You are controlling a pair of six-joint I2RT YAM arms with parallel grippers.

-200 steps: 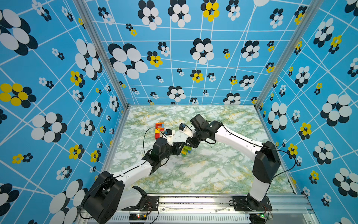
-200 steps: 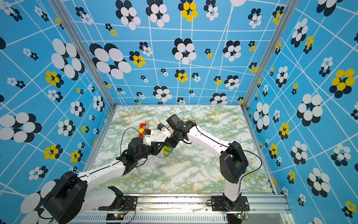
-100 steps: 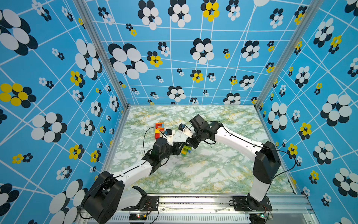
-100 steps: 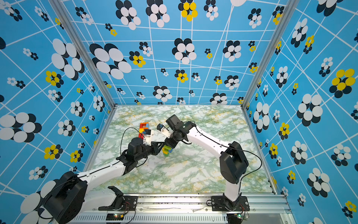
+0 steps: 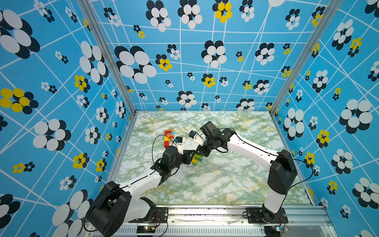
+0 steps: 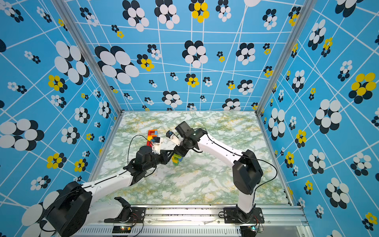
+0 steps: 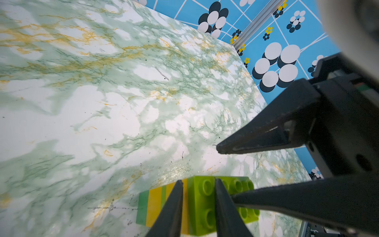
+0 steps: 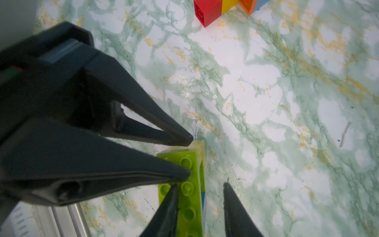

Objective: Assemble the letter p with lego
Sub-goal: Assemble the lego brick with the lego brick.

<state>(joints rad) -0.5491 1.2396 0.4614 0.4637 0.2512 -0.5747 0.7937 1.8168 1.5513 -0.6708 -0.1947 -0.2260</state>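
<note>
A small lego stack (image 5: 197,160) (image 6: 176,159) lies mid-table: a lime studded brick (image 7: 202,197) (image 8: 189,197) on yellow, green and blue layers. My left gripper (image 7: 198,183) (image 5: 191,159) is partly open at the lime end of the stack. My right gripper (image 8: 200,184) (image 5: 200,153) comes from the opposite side and stands open. One of its fingers lies over the lime brick, and the other is off to the side over bare table. A second lego piece (image 5: 168,137) (image 8: 213,10) of red, yellow, orange and light blue bricks lies apart, towards the back left.
The marble-patterned table (image 5: 225,184) is walled by blue flowered panels on three sides, with a metal rail (image 5: 205,209) along the front. Both arms meet over the stack, left of the table's middle.
My right gripper's jaws closed a little and then widened again. Both arms and the stack stay almost where they were.
</note>
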